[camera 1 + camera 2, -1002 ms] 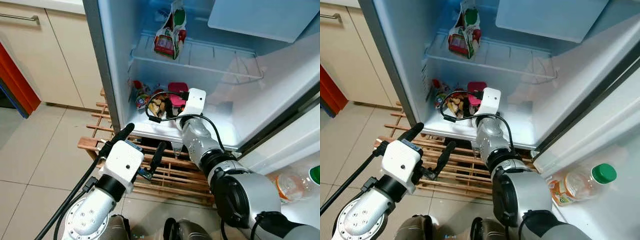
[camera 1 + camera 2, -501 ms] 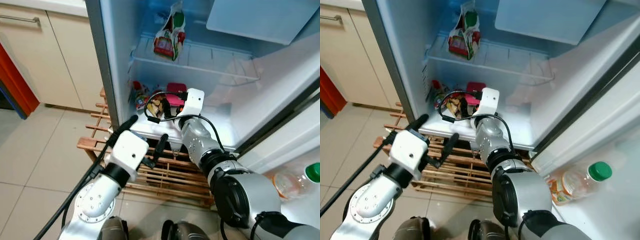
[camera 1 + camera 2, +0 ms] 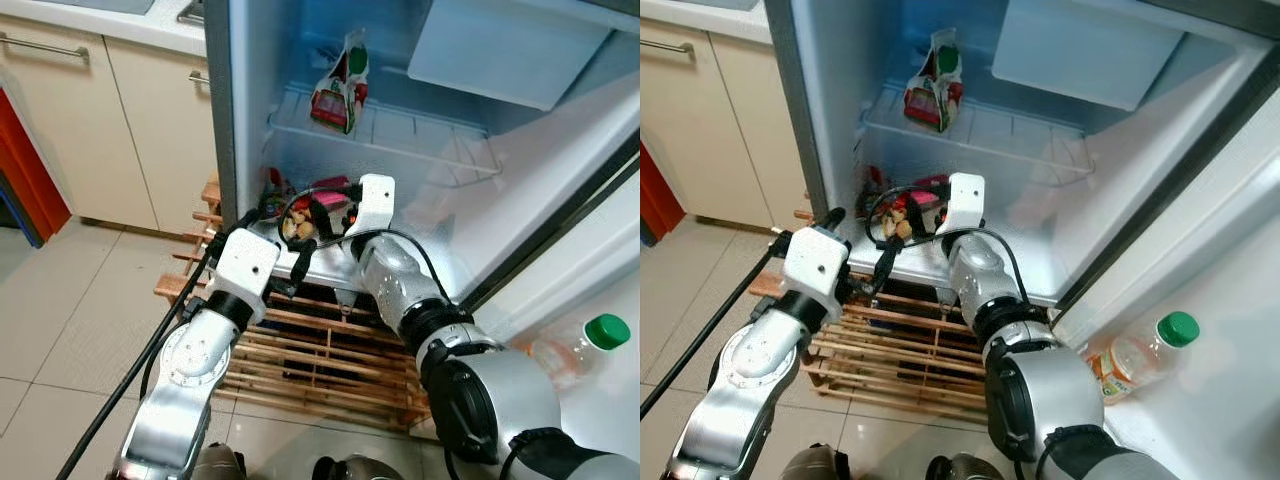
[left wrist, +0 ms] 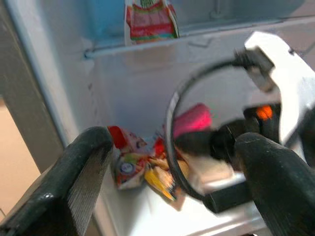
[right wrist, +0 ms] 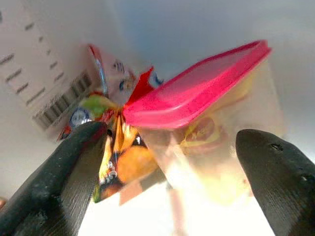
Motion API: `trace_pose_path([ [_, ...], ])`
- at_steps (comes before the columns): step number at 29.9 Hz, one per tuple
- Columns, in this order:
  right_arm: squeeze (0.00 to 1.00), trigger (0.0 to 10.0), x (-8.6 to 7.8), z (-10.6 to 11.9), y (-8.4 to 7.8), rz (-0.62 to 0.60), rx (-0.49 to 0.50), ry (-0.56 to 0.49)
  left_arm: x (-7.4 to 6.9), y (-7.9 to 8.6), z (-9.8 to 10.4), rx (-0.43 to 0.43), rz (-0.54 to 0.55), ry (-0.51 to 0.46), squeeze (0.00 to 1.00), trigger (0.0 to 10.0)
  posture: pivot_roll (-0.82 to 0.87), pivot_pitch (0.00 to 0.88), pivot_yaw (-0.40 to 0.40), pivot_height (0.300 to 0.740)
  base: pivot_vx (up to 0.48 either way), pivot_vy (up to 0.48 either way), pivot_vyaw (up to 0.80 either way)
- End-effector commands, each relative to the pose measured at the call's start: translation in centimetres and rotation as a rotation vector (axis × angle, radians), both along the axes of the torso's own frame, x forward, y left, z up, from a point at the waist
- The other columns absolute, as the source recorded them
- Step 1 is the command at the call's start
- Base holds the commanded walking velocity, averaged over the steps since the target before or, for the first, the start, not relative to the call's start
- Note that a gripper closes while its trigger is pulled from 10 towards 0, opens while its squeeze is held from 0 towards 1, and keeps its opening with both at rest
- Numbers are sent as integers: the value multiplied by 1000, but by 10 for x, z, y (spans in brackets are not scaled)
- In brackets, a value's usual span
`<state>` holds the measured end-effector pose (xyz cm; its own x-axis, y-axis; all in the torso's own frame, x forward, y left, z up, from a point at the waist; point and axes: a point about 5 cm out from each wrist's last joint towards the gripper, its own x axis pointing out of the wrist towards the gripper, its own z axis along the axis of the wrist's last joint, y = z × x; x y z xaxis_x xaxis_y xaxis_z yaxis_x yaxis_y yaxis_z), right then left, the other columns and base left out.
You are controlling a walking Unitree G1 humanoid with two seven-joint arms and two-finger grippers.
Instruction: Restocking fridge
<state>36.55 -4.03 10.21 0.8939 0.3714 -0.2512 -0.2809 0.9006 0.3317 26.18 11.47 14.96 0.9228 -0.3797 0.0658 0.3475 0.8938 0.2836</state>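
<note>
Bright cool fridge (image 3: 470,230) glow, blurred wrist views, overexposed glare

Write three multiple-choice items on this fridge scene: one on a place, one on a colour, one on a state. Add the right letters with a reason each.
1. Where does the carton stand?
A. on the wire shelf
B. on the floor
C. in the door rack

2. What colour is the bottle's cap?
A. red
B. green
C. white

3. How is the right gripper?
A. shut on the tub
B. open before the tub
C. hanging idle

Key: 1 A, the carton stands on the wire shelf. 2 B, the bottle has a green cap. 3 B, the right gripper has its fingers spread before the pink-lidded tub.
</note>
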Motion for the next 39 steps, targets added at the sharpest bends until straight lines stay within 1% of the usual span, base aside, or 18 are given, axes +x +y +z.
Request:
trace_pose_path([
  [1, 0, 10000, -15, -13, 22, 51, 33, 58, 3, -5, 0, -6, -33, -7, 0, 10000, 155, 0, -106, 740, 0, 0, 0],
  [9, 0, 10000, -16, -21, 14, 31, -20, 81, 4, -11, -3, -23, -56, -7, 0, 10000, 140, 0, -108, 740, 0, 0, 0],
  [10, 612, 10000, -16, -23, 11, 25, -31, 87, 4, -11, -3, -26, -54, -5, 0, 10000, 145, 0, -108, 740, 0, 0, 0],
  [11, 612, 10000, -16, -24, 10, 21, -38, 90, 3, -11, -3, -29, -53, -5, 0, 10000, 146, 0, -109, 740, 0, 0, 0],
  [12, 875, 10000, -17, -25, 9, 20, -49, 88, 1, -10, -4, -31, -52, -3, 0, 10000, 149, 0, -108, 740, 0, 0, 0],
  [14, 1000, 10000, -16, -27, 4, 7, -84, 85, -2, -9, -5, -33, -50, 0, 0, 10000, 156, 0, -102, 740, 0, 0, 0],
  [17, 1000, 10000, -12, -29, -14, -47, -194, 59, -10, -6, -7, -28, -46, 18, 0, 10000, 164, 0, -90, 740, 0, 0, 0],
  [19, 1000, 10000, -11, -29, -17, -60, -210, 57, -12, -5, -8, -27, -46, 21, 0, 10000, 166, 0, -85, 740, 0, 0, 0],
  [21, 1000, 10000, -5, -26, -37, -103, -335, 6, -16, -3, -9, -18, -49, 36, 0, 10000, 168, 0, -76, 740, 0, 0, 0],
  [22, 1000, 10000, -5, -26, -37, -103, -335, 6, -16, -3, -9, -18, -49, 36, 0, 10000, 168, 0, -76, 740, 0, 0, 0],
  [25, 1000, 10000, 1, -17, -46, -105, -475, -78, -19, -1, -9, -12, -52, 43, 0, 10000, 166, 0, -68, 740, 0, 0, 0],
  [26, 0, 10000, 3, -12, -49, -104, -533, -120, -19, -1, -9, -11, -52, 45, 0, 10000, 166, 0, -67, 740, 0, 0, 0],
  [27, 0, 10000, 3, -12, -49, -104, -533, -120, -19, -1, -9, -11, -52, 45, 0, 10000, 166, 0, -67, 740, 0, 0, 0],
  [28, 0, 10000, 6, -7, -52, -107, -605, -168, -21, -1, -8, -9, -52, 48, 0, 10000, 165, 0, -67, 740, 0, 0, 0],
  [29, 0, 10000, 6, -7, -52, -107, -605, -168, -21, -1, -8, -9, -52, 48, 0, 10000, 165, 0, -67, 740, 0, 0, 0],
  [31, 0, 10000, 8, -5, -59, -127, -691, -194, -24, -1, -8, -7, -51, 55, 0, 10000, 165, 0, -68, 740, 0, 0, 0],
  [35, 0, 10000, 9, -3, -62, -141, -672, -193, -26, -1, -10, -5, -50, 63, 0, 10000, 162, 0, -72, 740, 0, 0, 0],
  [39, 0, 10000, 8, -2, -52, -117, -606, -206, -27, -1, -10, -6, -48, 68, 0, 10000, 161, 0, -81, 740, 0, 0, 0],
])
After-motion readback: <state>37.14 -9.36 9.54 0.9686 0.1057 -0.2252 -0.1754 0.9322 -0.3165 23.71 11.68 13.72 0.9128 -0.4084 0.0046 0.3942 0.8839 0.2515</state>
